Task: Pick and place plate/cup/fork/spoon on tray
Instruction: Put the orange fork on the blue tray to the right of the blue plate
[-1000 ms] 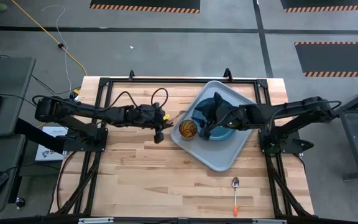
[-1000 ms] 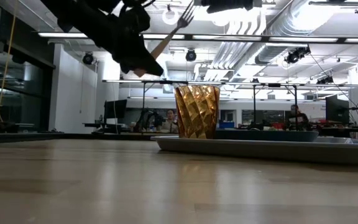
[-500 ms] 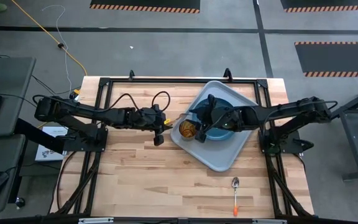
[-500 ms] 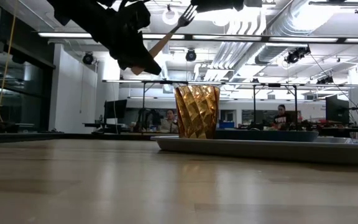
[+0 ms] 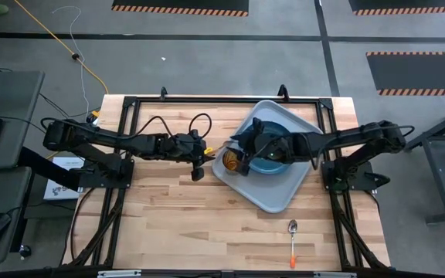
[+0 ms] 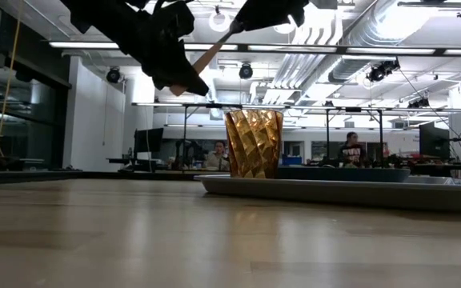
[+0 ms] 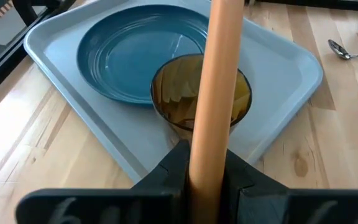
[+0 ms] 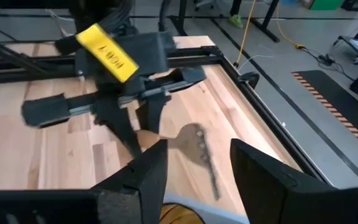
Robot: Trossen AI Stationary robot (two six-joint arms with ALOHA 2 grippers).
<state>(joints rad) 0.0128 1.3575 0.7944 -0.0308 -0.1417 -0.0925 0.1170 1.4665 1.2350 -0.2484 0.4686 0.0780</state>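
My left gripper is shut on the fork, held in the air just left of the tray. The fork's orange handle slants up toward the tray. My right gripper is open above the amber cup. Its fingers stand on either side of the fork's silver head, and I cannot tell whether they touch it. The cup and the teal plate stand on the tray. The spoon lies on the table near the front edge. My left gripper pinches the fork's orange handle near its free end between its two fingers. The handle runs out ahead of the fingers, along them, and slants up toward the table's right. The fork is lifted clear of the table.
My right arm reaches across the tray and hides most of the plate in the high view. Bare wooden table lies in front of both arms. People sit in the room behind the table.
My right gripper has gone toward the table's left, from over the plate to over the cup, up to the fork's head, which it now hides in the low view. The fork has stayed in the left gripper's hold, clear of the table.
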